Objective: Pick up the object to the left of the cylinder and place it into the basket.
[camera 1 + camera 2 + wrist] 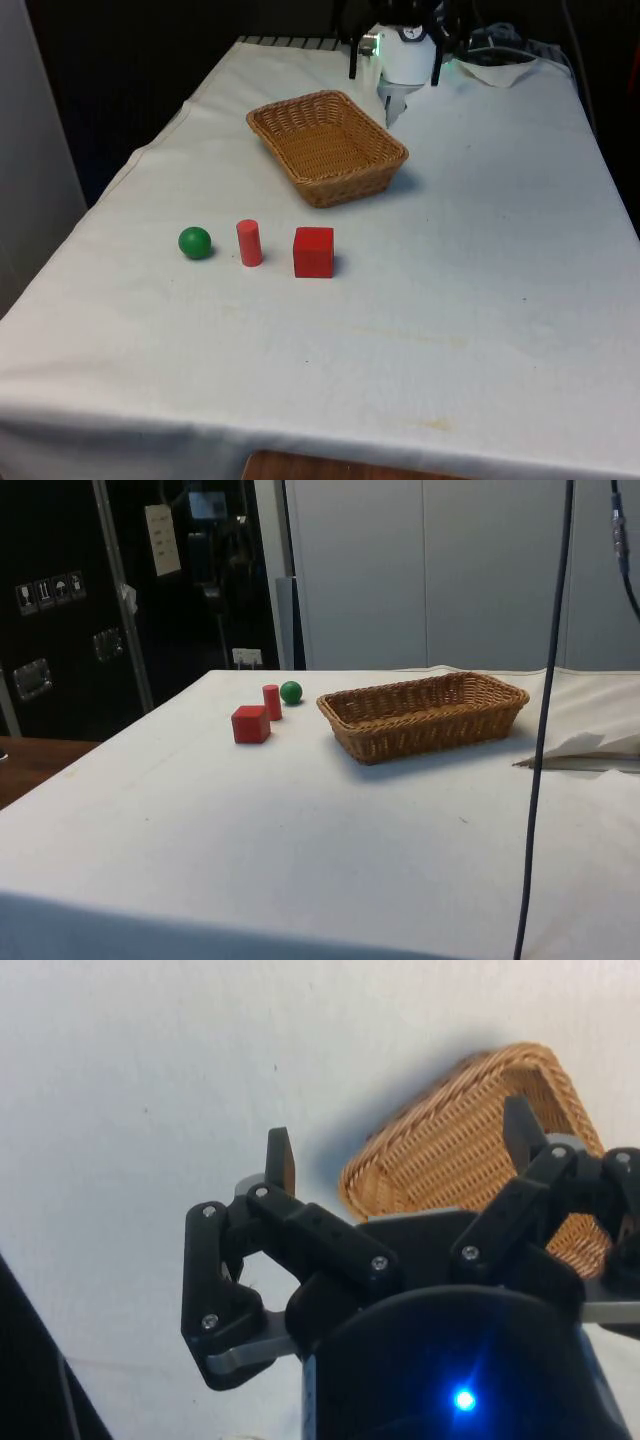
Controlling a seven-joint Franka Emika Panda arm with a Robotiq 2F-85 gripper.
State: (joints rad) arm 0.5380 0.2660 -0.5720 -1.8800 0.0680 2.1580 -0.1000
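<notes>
A green ball (195, 242) (291, 692) lies on the white cloth, at the front view's left of an upright red cylinder (249, 243) (271, 701). A red cube (313, 252) (250, 724) stands on the cylinder's other side. Behind them sits an oblong wicker basket (385, 147) (424, 730) with nothing in it. My gripper (391, 108) (400, 1142) hangs high above the cloth beside the basket's near end. Its fingers (281, 1158) are open wide, with nothing between them. The basket's corner (450, 1150) lies below them.
A crumpled white fold of cloth (505, 68) (590, 748) lies at the far end, beside the basket. A black cable (545, 720) hangs down in the side view. Bare cloth stretches from the three objects to the near edge.
</notes>
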